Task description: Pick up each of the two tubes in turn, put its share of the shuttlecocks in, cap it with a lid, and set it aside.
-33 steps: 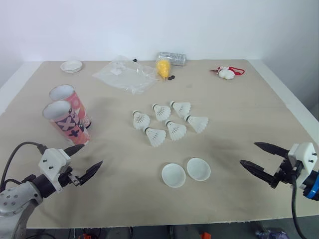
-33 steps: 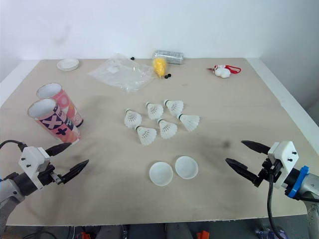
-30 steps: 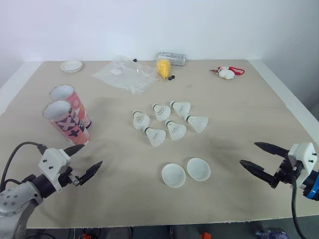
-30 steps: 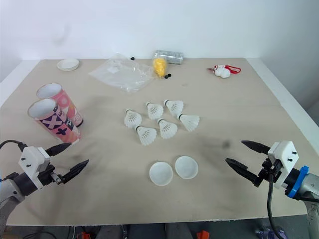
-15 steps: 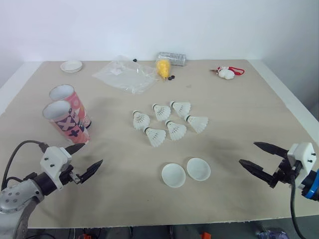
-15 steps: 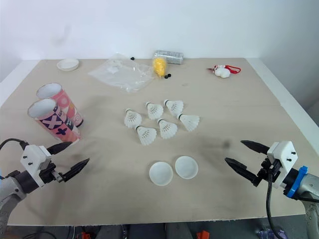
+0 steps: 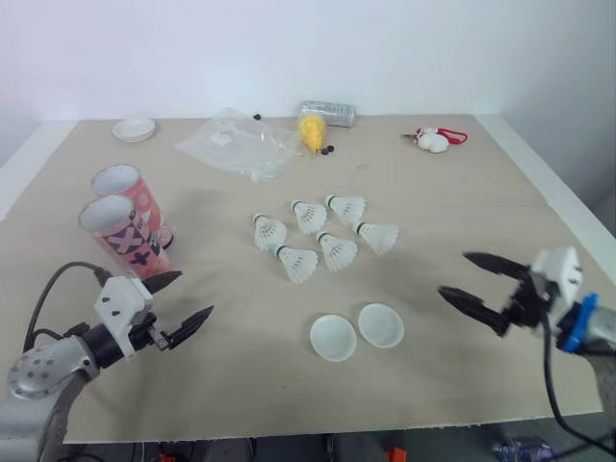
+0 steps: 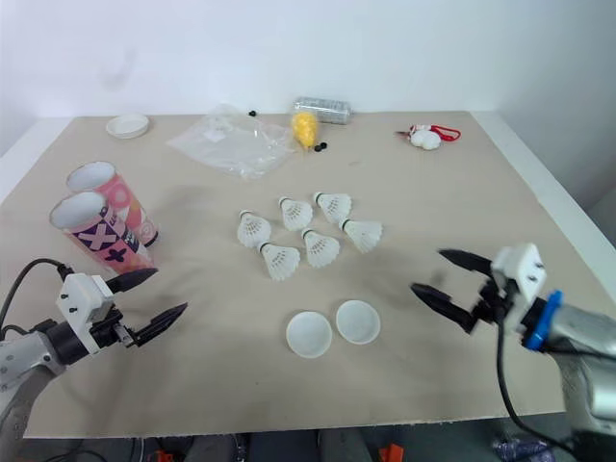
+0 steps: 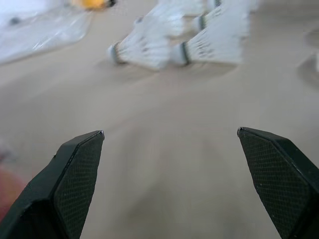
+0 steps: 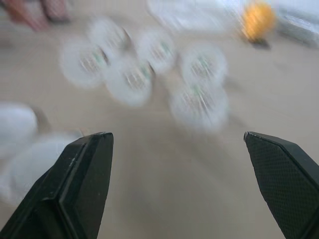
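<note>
On the left part of the table [image 7: 481,183], two short tubes close together: nearer tube [image 7: 133,243] and farther tube [image 7: 146,204]. Both pink-red with white patches and black cross marks, pale round mouths open and uncapped. Seemingly upright on their bases, long axes vertical, mouths up; whether touching, hard to tell. Near mid-table, six shuttlecocks [image 7: 337,252] in two loose rows of three, white feathered skirts with a dark band at the small rounded head. All on their sides, long axes flat along the table, heads toward the robot's left and a little away, skirts flaring toward the right and the near edge; neighbours just beside one another. Closer to the robot than the shuttlecocks, two lids [image 7: 334,339], white, round, flat on the surface, side by side and about touching. Left gripper [image 7: 195,294] low over the table on the robot's side of the nearer tube, black fingers [image 9: 75,184] spread wide, nothing between them, pointing toward the shuttlecocks. Right gripper [image 7: 452,273] over the right part of the table, to the right of the lids, fingers [image 10: 84,184] likewise wide apart and empty, aimed leftward at the shuttlecock group. Along the far edge: small white dish [image 7: 133,128], crumpled clear plastic bag [image 7: 236,144], yellow object [image 7: 312,130], silvery cylinder [image 7: 327,113], white-and-red item [image 7: 435,141].
</note>
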